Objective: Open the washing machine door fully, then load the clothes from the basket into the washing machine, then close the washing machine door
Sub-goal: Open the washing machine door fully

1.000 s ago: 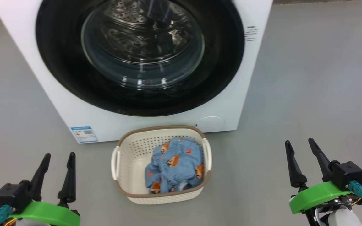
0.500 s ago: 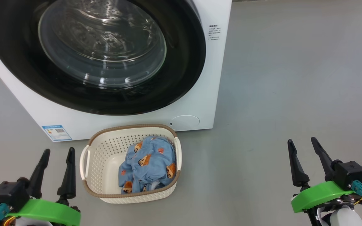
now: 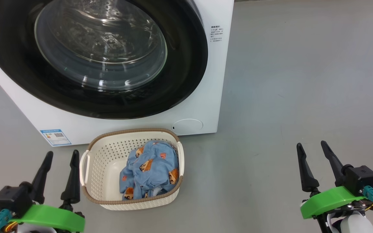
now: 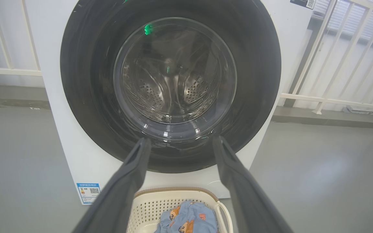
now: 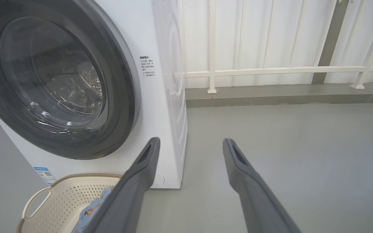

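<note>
Right, the washing machine door (image 3: 186, 64) sits shut on the washing machine (image 3: 212, 103), filling the upper left of the head view. Below it, the basket (image 3: 105, 161) stands on the floor (image 3: 287, 81), with the clothes (image 3: 151, 168) heaped in its right half. Left gripper (image 3: 62, 153) lower left, right gripper (image 3: 311, 144) lower right: both spread wide, holding nothing.

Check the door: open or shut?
Shut. The door lies flush on the washer front, with no gap at its black rim in either wrist view.
</note>
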You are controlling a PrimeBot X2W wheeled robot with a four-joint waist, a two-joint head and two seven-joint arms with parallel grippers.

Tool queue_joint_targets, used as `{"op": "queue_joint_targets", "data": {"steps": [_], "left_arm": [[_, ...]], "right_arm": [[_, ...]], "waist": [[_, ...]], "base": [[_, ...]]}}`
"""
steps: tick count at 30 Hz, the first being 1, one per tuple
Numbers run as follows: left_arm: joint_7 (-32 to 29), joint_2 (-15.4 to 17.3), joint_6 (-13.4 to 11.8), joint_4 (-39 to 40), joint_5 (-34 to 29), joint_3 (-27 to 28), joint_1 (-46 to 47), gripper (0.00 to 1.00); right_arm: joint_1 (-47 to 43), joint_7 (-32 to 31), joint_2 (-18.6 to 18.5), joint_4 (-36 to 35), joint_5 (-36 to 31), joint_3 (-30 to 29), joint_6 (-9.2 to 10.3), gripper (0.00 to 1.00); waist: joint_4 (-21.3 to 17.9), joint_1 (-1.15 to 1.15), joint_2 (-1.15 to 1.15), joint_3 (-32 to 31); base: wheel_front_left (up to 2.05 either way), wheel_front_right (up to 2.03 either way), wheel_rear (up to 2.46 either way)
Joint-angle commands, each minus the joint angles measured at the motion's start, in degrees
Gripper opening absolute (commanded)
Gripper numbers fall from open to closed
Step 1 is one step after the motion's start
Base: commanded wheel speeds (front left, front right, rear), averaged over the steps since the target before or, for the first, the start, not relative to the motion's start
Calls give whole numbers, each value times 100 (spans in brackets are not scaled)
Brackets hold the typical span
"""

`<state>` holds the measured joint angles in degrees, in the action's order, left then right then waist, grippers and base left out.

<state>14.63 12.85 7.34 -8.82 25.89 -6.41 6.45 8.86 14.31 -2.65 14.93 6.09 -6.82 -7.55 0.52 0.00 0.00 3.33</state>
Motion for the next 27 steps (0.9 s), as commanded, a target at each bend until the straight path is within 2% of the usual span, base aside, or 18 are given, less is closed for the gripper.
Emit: {"op": "queue_joint_targets", "data": {"steps": [1,23,27], "left_arm": [[37,107,14,156,-73,221,235,100],[37,32,14,156,-215,239,173,100],[37,-9,14,165,-131,256,201,100]], "right_arm": [[206,69,-22,-157,-8,120,6,100],[209,69,-22,-193,-41,121,6,100],[313,69,-22,-224,122,161,6,100]], "waist": [[-3,0,0,-8],[34,0,0,-11],[54,0,0,34]], "base": [[0,0,0],[0,0,0],[0,0,0]]}}
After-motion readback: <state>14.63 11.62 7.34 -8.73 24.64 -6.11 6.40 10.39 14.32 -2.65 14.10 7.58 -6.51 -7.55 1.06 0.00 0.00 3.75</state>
